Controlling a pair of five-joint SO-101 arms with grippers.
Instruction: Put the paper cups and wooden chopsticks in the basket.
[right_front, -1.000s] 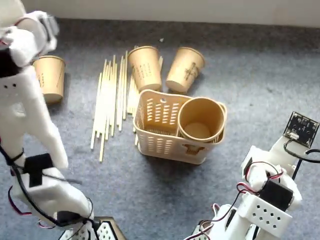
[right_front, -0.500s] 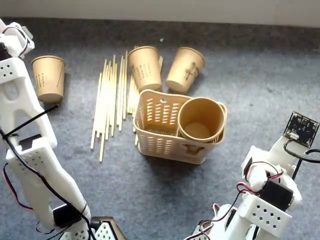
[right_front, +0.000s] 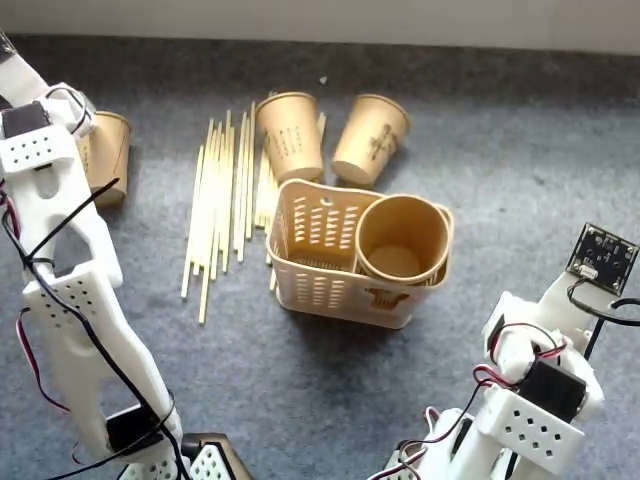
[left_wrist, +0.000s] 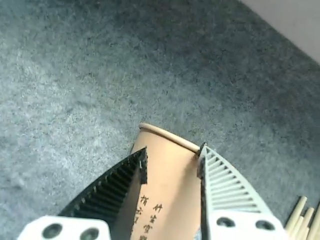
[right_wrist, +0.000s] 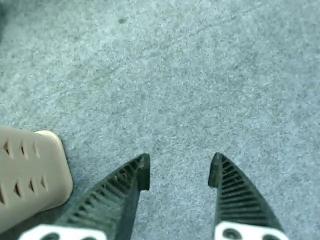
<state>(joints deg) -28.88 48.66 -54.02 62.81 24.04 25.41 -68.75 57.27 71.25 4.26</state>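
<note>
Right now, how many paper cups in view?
4. One tan paper cup stands in the cream plastic basket; two are on the grey carpet behind it; one is far left, below the left gripper's open jaws. Nested cups would be hidden.

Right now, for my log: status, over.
Left gripper open above far-left cup. Right gripper open above carpet, beside basket. One cup in basket; three other cups, chopsticks outside.

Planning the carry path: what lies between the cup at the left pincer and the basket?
In the high view, the loose wooden chopsticks lie spread on the grey carpet between that paper cup and the basket; nothing else sits there.
</note>
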